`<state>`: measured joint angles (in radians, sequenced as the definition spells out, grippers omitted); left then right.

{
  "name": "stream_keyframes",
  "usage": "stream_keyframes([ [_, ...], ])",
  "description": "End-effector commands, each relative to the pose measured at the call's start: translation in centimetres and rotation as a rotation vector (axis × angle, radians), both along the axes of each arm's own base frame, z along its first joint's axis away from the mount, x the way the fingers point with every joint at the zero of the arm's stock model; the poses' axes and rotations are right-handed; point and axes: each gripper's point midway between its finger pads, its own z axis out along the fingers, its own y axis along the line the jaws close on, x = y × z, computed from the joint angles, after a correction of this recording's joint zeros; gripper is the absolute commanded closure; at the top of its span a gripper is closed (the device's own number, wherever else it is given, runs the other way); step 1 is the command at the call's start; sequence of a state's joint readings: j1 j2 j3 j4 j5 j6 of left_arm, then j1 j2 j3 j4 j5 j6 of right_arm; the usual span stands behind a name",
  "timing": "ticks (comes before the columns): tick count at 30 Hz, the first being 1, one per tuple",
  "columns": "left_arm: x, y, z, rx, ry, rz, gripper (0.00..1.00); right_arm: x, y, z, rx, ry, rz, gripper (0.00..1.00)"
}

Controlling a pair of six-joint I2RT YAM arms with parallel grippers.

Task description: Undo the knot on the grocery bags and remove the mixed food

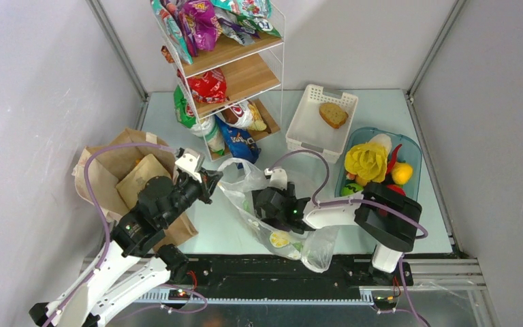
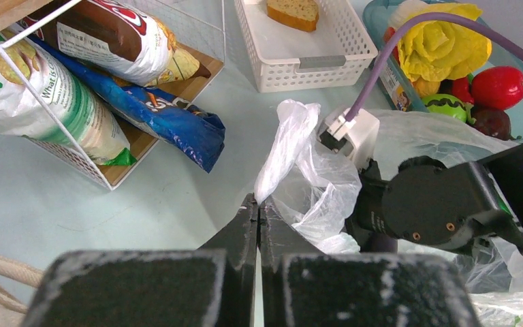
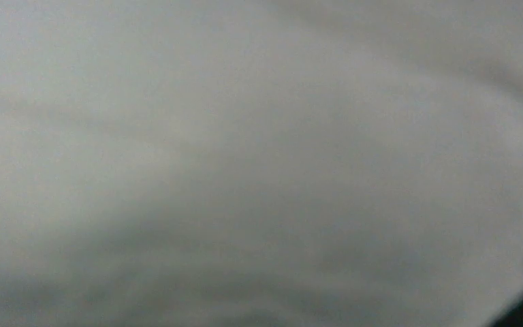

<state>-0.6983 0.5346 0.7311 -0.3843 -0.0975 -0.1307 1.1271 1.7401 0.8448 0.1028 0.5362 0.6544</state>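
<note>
The clear plastic bag [image 1: 299,235] lies on the table in front of the arms, its mouth toward the shelf. My left gripper [image 2: 259,201] is shut on the tip of its white twisted handle [image 2: 289,136]. My right gripper [image 1: 257,204] is pushed into the bag's mouth. Its jaws stand wide, and its wrist view shows only blurred plastic, so what lies between the fingers is hidden. The brown paper bag [image 1: 119,170] lies far left under the left arm. A red tomato [image 2: 497,87], red chili [image 1: 393,155] and yellow fruit [image 1: 402,173] sit in the blue tub [image 1: 414,153].
A white slatted basket [image 1: 308,122] holding a bread slice [image 1: 333,114] stands behind the bag. A wire-and-wood shelf [image 1: 245,75] with snack packets [image 1: 208,85] rises at the back, a blue packet [image 2: 170,116] sticking out at its foot. Grey walls enclose the table.
</note>
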Motion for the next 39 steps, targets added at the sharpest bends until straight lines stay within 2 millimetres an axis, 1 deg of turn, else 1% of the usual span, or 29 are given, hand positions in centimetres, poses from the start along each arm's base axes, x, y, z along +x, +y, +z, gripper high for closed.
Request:
stream_keyframes([
  [1,-0.1,-0.1,1.3,-0.021,-0.032,-0.008,1.0,-1.2,-0.3,2.6,-0.013,-0.03,-0.004,0.01],
  [2,-0.1,-0.1,1.3,-0.02,-0.032,-0.009,1.0,-1.4,-0.4,3.8,-0.006,-0.044,0.004,0.01],
  [3,-0.1,-0.1,1.3,-0.021,-0.032,-0.007,1.0,-1.7,-0.7,4.0,-0.022,-0.044,0.012,0.01],
  [4,-0.1,-0.1,1.3,-0.02,-0.033,-0.007,1.0,-1.9,-0.8,5.3,-0.009,-0.056,0.023,0.01],
  [5,-0.1,-0.1,1.3,-0.02,-0.033,-0.007,1.0,-2.3,-1.3,5.4,-0.028,-0.049,0.034,0.01],
  [6,-0.1,0.0,1.3,-0.021,-0.035,-0.007,1.0,-2.5,-1.5,6.6,-0.003,-0.05,0.041,0.01],
  [7,-0.1,0.0,1.4,-0.021,-0.036,-0.006,1.0,-2.9,-2.2,6.6,-0.025,-0.033,0.04,0.01],
  [8,-0.1,0.0,1.3,-0.021,-0.036,-0.007,1.0,-3.2,-2.6,7.6,0.006,-0.027,0.023,0.01],
  [9,-0.1,0.0,1.4,-0.022,-0.037,-0.008,1.0,-3.6,-3.8,7.4,-0.027,-0.009,0.01,0.01],
  [10,-0.1,0.0,1.5,-0.023,-0.039,-0.007,1.0,-4.2,-5.0,7.6,-0.029,0.018,-0.03,0.01],
  [11,-0.2,0.0,1.5,-0.024,-0.04,-0.007,1.0,-4.5,-5.4,7.9,0.007,0.028,-0.095,0.01],
  [12,-0.2,0.0,1.6,-0.026,-0.042,-0.008,1.0,-5.0,-6.7,8.0,-0.009,0.044,-0.128,0.01],
  [13,-0.2,0.1,1.6,-0.027,-0.043,-0.007,1.0,-5.5,-6.8,8.5,0.052,0.055,-0.19,0.01],
  [14,-0.2,0.0,1.6,-0.028,-0.043,-0.008,1.0,-6.0,-7.5,8.2,0.045,0.074,-0.221,0.01],
  [15,-0.2,0.0,1.6,-0.028,-0.041,-0.008,1.0,-6.6,-7.2,8.4,0.101,0.097,-0.262,0.01],
  [16,-0.2,0.0,1.6,-0.028,-0.041,-0.009,1.0,-7.0,-7.2,8.2,0.115,0.112,-0.28,0.01],
  [19,-0.2,-0.1,1.5,-0.025,-0.037,-0.013,1.0,-8.1,-5.3,8.3,0.219,0.145,-0.313,0.01],
  [22,-0.2,-0.1,1.5,-0.026,-0.038,-0.011,1.0,-8.3,-3.8,8.5,0.309,0.187,-0.373,0.01],
  [25,-0.2,0.0,1.6,-0.029,-0.043,-0.009,1.0,-8.1,-3.5,8.1,0.342,0.203,-0.47,0.01],
  [28,-0.3,0.0,1.7,-0.03,-0.043,-0.011,1.0,-8.4,-2.8,7.9,0.382,0.214,-0.503,0.01],
  [30,-0.3,-0.1,1.6,-0.029,-0.041,-0.016,1.0,-8.8,-2.1,7.1,0.412,0.261,-0.549,0.01],
  [31,-0.3,-0.2,1.5,-0.028,-0.038,-0.018,1.0,-8.9,-1.8,7.1,0.417,0.273,-0.554,0.01],
  [32,-0.3,-0.2,1.6,-0.028,-0.037,-0.019,1.0,-9.1,-1.6,6.3,0.413,0.292,-0.574,0.01],
  [33,-0.3,-0.2,1.5,-0.028,-0.037,-0.02,1.0,-9.2,-1.5,6.1,0.411,0.301,-0.581,0.01],
  [36,-0.4,-0.2,1.6,-0.031,-0.039,-0.022,1.0,-9.4,-1.4,4.2,0.38,0.317,-0.612,0.01],
  [38,-0.4,-0.2,1.7,-0.032,-0.041,-0.023,1.0,-9.2,-1.5,3.2,0.354,0.312,-0.622,0.01],
  [39,-0.4,-0.2,1.7,-0.033,-0.041,-0.023,1.0,-8.9,-1.5,3.0,0.352,0.309,-0.625,0.01],
])
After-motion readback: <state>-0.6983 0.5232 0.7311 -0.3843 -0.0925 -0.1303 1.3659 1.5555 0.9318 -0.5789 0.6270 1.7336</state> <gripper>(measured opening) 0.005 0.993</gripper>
